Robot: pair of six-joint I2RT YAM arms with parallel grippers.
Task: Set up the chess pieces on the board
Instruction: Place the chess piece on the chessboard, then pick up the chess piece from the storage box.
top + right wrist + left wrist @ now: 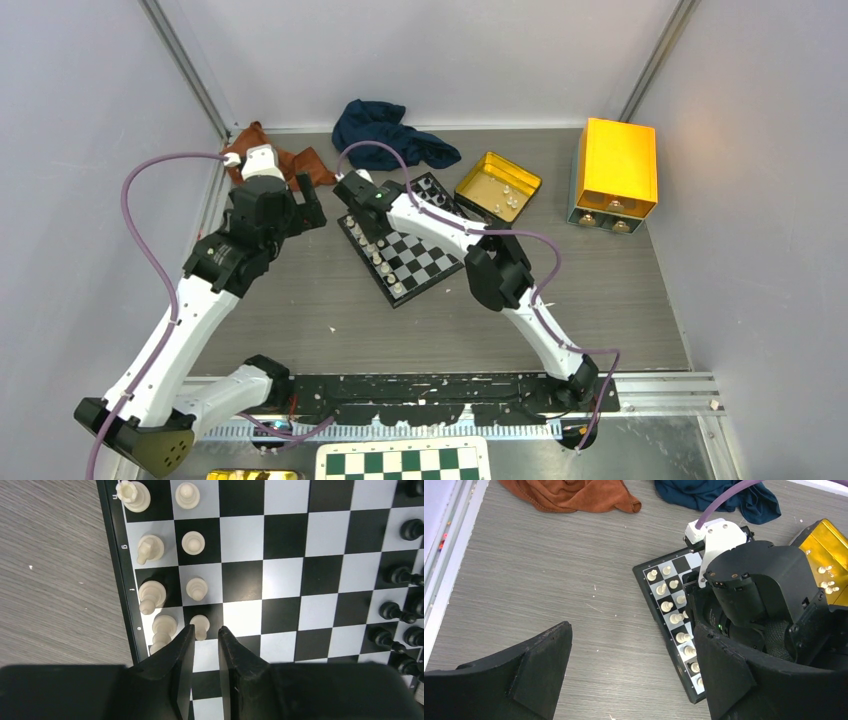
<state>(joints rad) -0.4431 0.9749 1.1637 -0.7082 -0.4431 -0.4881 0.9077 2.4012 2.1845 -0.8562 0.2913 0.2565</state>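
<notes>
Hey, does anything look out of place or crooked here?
The board sits askew, turned diagonally to the edges of the table. A few white pieces lie in the yellow tin beside it, not yet on their squares. Nothing looks spilled or damaged.

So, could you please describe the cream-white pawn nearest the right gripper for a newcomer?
Find the small black-and-pale checkered chessboard, then its edge lined with two columns of cream-white chess pieces. In the inner column of pawns, it is the cream-white pawn standing right at the tips of the right gripper; the other pawns stand clear of it.
</notes>
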